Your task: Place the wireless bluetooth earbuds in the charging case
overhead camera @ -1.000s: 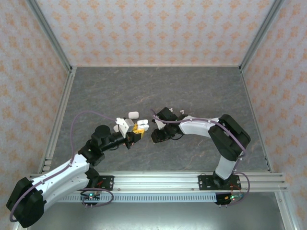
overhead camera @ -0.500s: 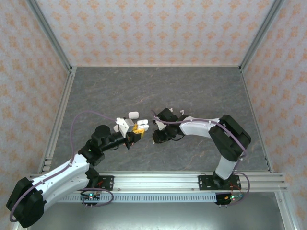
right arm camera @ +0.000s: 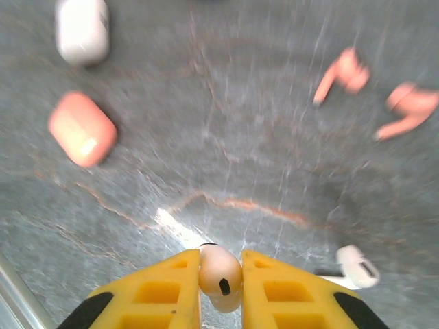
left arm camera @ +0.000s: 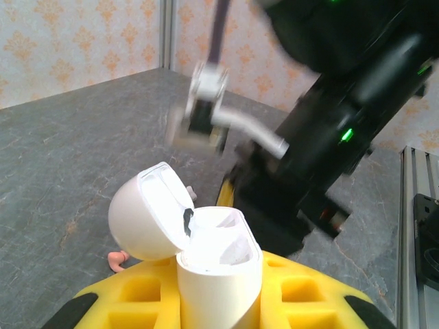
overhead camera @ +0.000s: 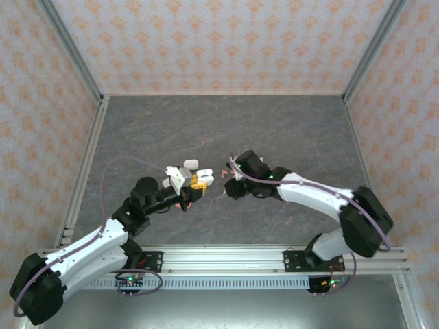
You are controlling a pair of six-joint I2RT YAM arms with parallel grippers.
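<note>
Tabletop (overhead camera: 274,130) of dark stone pattern carries the loose pieces near your arms. Your left tool (overhead camera: 195,185) is clamped on the white charging case (left arm camera: 219,274), which stands upright with its lid hinged back. Your right tool (overhead camera: 232,190) is pinched together on one white earbud (right arm camera: 219,271); a spare white earbud (right arm camera: 357,269) lies on the tabletop nearby. Expect hard, glossy, featherweight plastic that squirts sideways under pressure. Hold it by the bulb and leave the stem free, though blur hides which way the stem points.

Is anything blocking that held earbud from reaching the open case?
Nothing visible does. The right gripper, shut on a white earbud, is still to the right of and well below the open case held in the left gripper.
</note>
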